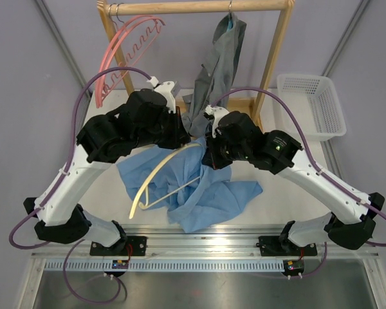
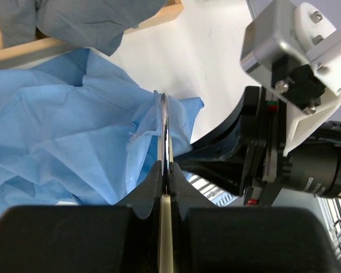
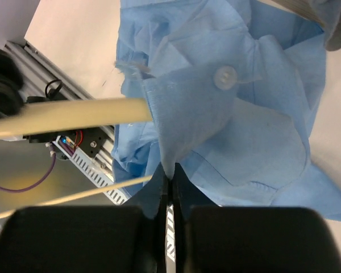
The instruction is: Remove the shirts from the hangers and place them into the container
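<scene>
Light blue shirt (image 1: 199, 193), one of two, lies crumpled on the desk (image 1: 276, 212) near me. My right gripper (image 3: 169, 170) is clenched on a fold of it; my left gripper (image 2: 165, 165) grasps the one cream hanger (image 1: 156, 177) threaded into it. If that thin pinch slips, the shirt may snag. Farther back, one grey shirt (image 1: 219, 71) hangs on the wooden rail (image 1: 180, 8); one white basket (image 1: 312, 103) sits empty.

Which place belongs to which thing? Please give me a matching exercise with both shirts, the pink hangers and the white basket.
Things: 1 light blue shirt; 2 dark grey shirt; 3 pink hangers; 4 white basket.
Places: A hanging on the wooden rack, right side; B far right on the table; C crumpled at the table's near middle; D hanging bare on the rack, left side.
Pairs: 1-C; 2-A; 3-D; 4-B.
</scene>
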`<state>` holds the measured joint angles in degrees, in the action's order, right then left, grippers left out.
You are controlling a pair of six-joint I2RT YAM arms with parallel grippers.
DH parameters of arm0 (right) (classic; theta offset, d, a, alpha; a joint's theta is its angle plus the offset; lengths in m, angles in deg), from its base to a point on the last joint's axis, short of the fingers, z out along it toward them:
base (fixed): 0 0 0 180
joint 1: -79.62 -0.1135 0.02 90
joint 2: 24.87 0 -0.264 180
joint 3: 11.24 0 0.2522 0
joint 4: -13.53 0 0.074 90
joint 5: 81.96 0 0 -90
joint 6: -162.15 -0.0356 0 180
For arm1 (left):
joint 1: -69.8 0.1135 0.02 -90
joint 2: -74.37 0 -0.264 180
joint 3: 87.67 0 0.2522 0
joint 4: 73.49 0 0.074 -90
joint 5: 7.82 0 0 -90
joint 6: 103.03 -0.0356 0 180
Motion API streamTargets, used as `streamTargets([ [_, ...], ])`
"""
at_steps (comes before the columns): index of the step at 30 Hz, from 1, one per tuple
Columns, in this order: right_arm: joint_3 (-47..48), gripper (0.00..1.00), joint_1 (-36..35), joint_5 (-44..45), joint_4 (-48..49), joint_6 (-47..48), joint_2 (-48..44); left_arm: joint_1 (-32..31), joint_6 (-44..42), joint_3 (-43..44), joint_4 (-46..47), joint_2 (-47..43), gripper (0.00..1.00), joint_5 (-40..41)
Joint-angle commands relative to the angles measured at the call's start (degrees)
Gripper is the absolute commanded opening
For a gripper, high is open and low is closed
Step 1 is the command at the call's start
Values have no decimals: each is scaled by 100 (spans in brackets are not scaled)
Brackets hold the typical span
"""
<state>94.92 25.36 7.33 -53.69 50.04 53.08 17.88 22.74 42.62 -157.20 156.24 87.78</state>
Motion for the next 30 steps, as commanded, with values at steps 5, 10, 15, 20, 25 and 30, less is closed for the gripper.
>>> streamTargets([
  [5,147,0,-58,686,-315,-92,-456,-29,-149,361,-140,-724,0,476],
  [10,86,0,-58,1309,-473,-30,-676,-29,-62,581,-563,-962,0,302],
  [15,-108,0,-58,1819,-482,31,-493,-29,105,1169,-818,-1111,0,-173],
  [20,-249,0,-15,2645,-534,-284,-167,-29,255,1513,-522,-1488,0,-254],
  [25,-30,0,196,3776,-1044,-908,1,-29,62,305,332,-2569,0,1184],
  [30,567,0,363,4824,-1887,-1480,-227,-20,9,-745,764,-3001,0,1303],
])
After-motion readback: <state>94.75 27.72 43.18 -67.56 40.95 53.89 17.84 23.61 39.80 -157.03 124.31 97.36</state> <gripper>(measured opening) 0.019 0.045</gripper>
